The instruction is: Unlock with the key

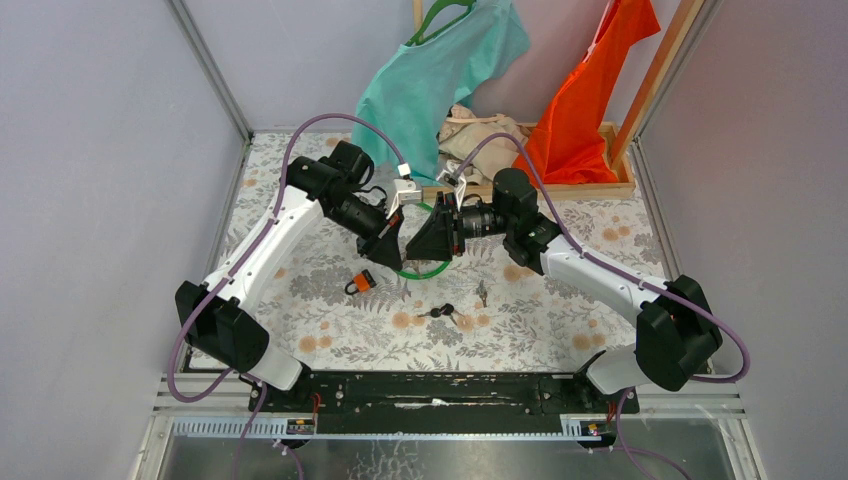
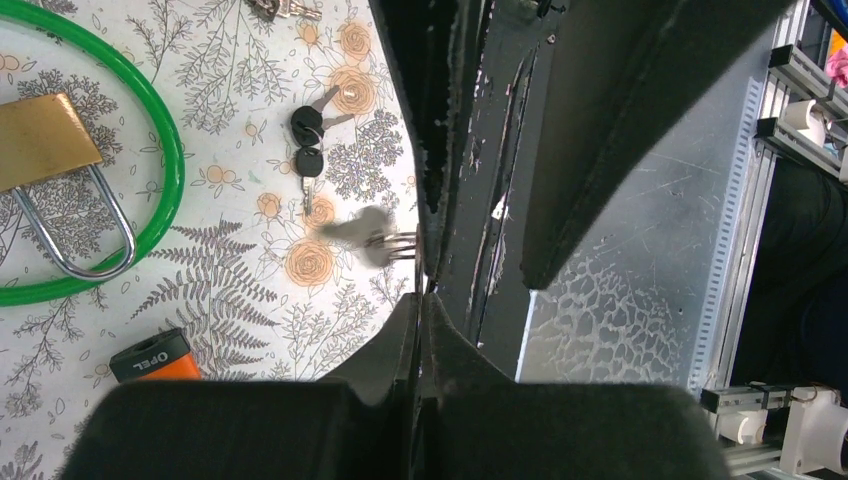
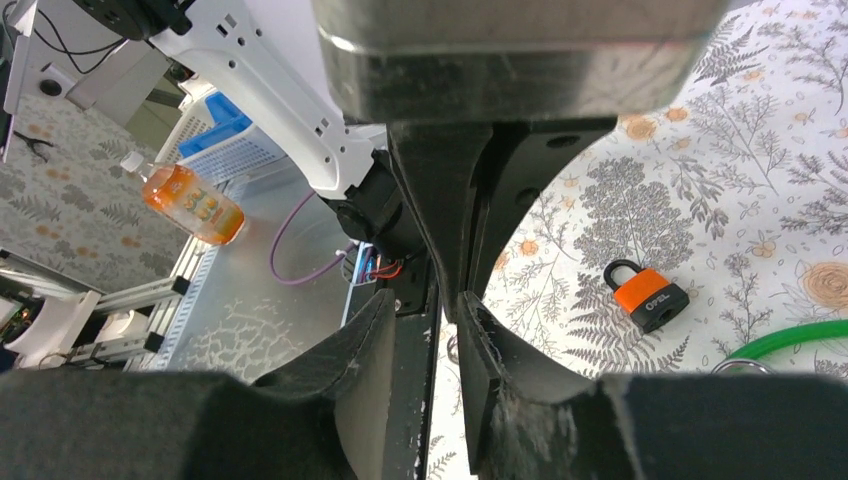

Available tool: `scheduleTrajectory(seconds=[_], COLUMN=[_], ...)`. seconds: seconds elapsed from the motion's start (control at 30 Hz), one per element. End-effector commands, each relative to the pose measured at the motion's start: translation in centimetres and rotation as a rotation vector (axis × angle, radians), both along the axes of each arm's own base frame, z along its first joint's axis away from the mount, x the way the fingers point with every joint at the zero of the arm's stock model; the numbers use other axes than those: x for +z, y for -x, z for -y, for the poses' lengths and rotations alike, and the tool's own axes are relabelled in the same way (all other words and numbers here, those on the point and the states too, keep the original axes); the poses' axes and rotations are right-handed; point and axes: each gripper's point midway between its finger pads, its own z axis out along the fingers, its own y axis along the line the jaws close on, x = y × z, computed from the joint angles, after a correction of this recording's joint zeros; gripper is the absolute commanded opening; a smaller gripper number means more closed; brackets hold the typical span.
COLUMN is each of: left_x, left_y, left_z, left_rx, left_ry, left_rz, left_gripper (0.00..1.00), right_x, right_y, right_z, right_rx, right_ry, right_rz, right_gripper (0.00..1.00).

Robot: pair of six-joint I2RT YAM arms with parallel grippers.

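Tools meet tip to tip above worktop (image 1: 330, 330) centre. We see left tool (image 2: 420, 298) closed; blurred grey piece juts beside its tips, and it is a key. Right tool (image 3: 446, 315) shows narrow gap with nothing in it. 2 black-headed keys (image 2: 305, 126) lie on worktop near green ring (image 2: 172, 150). Brass padlock (image 2: 40, 140) lies inside ring, orange padlock (image 2: 150, 357) just outside.

Tablecloth (image 1: 560, 330): white, grey fern and orange flower print. Small padlock (image 3: 648, 295): orange body, black shackle. Big padlock (image 2: 40, 140): brass, silver shackle. Loop (image 2: 165, 150): bright green. Keys (image 2: 306, 140): black or grey heads. Cables (image 1: 300, 140): purple. Back: teal garment (image 1: 440, 80), orange garment (image 1: 590, 110).
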Motion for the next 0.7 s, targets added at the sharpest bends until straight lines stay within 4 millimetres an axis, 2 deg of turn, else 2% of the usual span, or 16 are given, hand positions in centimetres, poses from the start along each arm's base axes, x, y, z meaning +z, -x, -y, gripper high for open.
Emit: scheduleTrajectory(seconds=[0.0, 0.13, 0.23, 0.63, 0.67], left_x=[0.8, 1.2, 1.3, 1.2, 1.2], left_y=[0.6, 0.7, 0.8, 1.0, 1.1], left_z=[-0.1, 0.0, 0.2, 0.3, 0.3], left_rx=[-0.026, -0.028, -0.033, -0.034, -0.037], left_ry=[-0.005, 0.002, 0.002, -0.009, -0.008], left_rz=[0.009, 0.012, 0.009, -0.015, -0.015], left_gripper=[0.0, 0.0, 0.0, 0.0, 0.0], right_x=[-0.2, -0.7, -0.7, -0.2, -0.4], right_y=[1.1, 1.2, 1.1, 1.5, 1.5], right_z=[0.1, 0.0, -0.1, 1.0, 1.1], right_rx=[0.043, 0.036, 0.033, -0.035, -0.048], right_ry=[-0.002, 0.016, 0.029, 0.017, 0.024], right_rz=[0.013, 0.004, -0.011, 0.013, 0.015], right_gripper=[0.31, 0.2, 0.01, 0.0, 0.12])
